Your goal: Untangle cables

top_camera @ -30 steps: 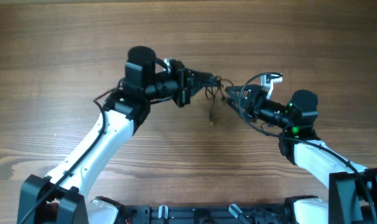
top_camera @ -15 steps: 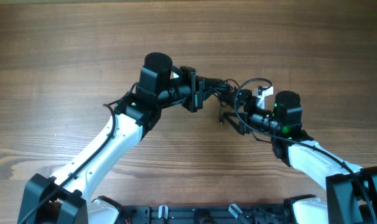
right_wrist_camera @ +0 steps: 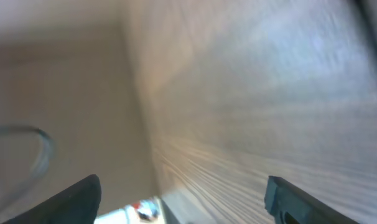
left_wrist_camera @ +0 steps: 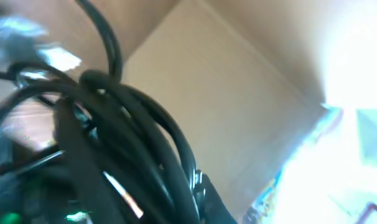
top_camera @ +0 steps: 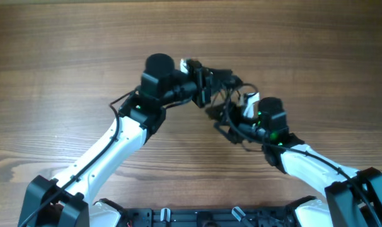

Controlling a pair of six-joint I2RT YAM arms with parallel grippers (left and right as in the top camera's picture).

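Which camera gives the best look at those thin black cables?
The left wrist view: the cables show as large black loops. The overhead view gives only a thin dark tangle over the table; the right wrist view shows table, fingertips and a blurred cable loop.

Over the table (top_camera: 65,50), cables (top_camera: 224,101) seemingly between pincers, left pincer (top_camera: 225,77) behind, right pincer (top_camera: 226,128) in front

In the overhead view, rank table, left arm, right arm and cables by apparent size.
Largest to smallest: table, left arm, right arm, cables. The cables are partly hidden by the arms.
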